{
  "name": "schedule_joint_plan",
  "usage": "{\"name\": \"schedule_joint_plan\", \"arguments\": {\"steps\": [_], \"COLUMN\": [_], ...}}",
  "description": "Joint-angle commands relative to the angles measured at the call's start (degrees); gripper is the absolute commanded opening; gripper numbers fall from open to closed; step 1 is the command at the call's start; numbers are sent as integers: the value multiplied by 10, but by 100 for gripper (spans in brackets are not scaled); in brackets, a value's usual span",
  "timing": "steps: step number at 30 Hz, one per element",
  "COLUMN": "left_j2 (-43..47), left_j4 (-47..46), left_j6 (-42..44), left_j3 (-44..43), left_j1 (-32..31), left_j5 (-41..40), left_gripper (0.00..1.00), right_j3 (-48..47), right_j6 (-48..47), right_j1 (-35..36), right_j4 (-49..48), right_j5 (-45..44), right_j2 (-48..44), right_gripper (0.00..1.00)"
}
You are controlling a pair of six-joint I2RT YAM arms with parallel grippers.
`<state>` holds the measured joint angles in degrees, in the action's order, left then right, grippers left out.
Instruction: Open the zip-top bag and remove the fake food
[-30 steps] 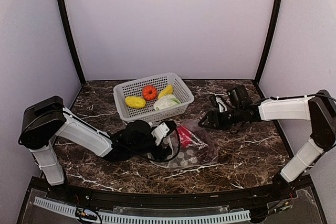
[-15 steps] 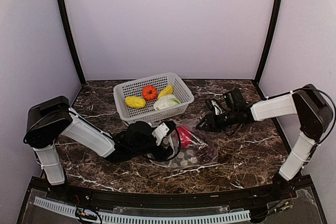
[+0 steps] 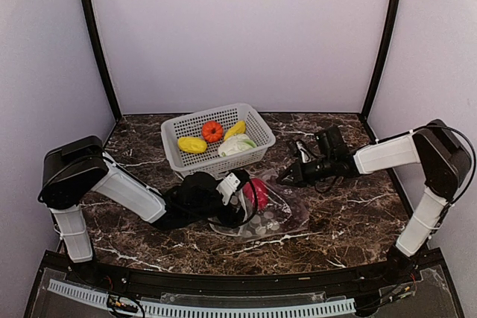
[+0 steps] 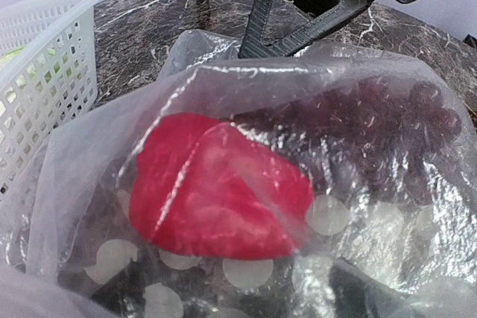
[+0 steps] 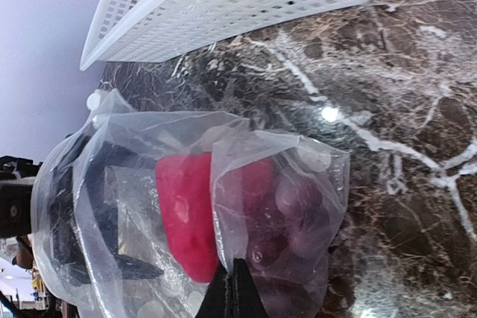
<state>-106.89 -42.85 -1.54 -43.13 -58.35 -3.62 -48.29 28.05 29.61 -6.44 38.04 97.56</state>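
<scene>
The zip-top bag lies on the marble table in front of the basket, clear with white dots. Inside it are a red piece and dark purple grapes of the fake food. My left gripper reaches into the bag's mouth from the left. Its dark fingers show spread apart through the plastic, open, just short of the red piece. My right gripper is shut on the bag's upper edge at its far right side, next to the grapes.
A white perforated basket stands behind the bag, holding two yellow pieces, an orange one and a pale leafy one. Its wall is close behind my left gripper. Pale panel walls enclose the table.
My right gripper came left to the bag's edge and closed on it. The left gripper's jaws opened wider inside the bag, and the plastic rose a little around the red piece.
</scene>
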Motion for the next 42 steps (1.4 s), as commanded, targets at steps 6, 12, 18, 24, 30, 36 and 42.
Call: {"name": "schedule_joint_plan", "arguments": {"steps": [6,12,18,24,30,36,42], "left_j2": [-13,-33,-49,-25,52,121,189], "left_j4": [-23,-1,16,28,40,80,124], "left_j6": [-18,-22,-30,-9,37,79,93], "left_j3": [-12,-34,-44,-20,21,53,90], "left_j1": [3,3,3,4,4,4,5], "left_j5": [31,34,46,53,68,68,95], "left_gripper": [99,99,99,93,82,73,69], "right_j3": [36,47,41,50,58,61,77], "right_j6": [36,59,67,53,36,15,5], "right_j1": [73,107,123,101,61,29,5], "right_j4": [-60,-90,-104,-85,-64,-43,-33], "right_j5": [29,36,49,42,43,43,42], "right_j2": [-21,-8,8,-15,-35,-51,-65], "right_gripper": [0,0,0,0,0,0,0]}}
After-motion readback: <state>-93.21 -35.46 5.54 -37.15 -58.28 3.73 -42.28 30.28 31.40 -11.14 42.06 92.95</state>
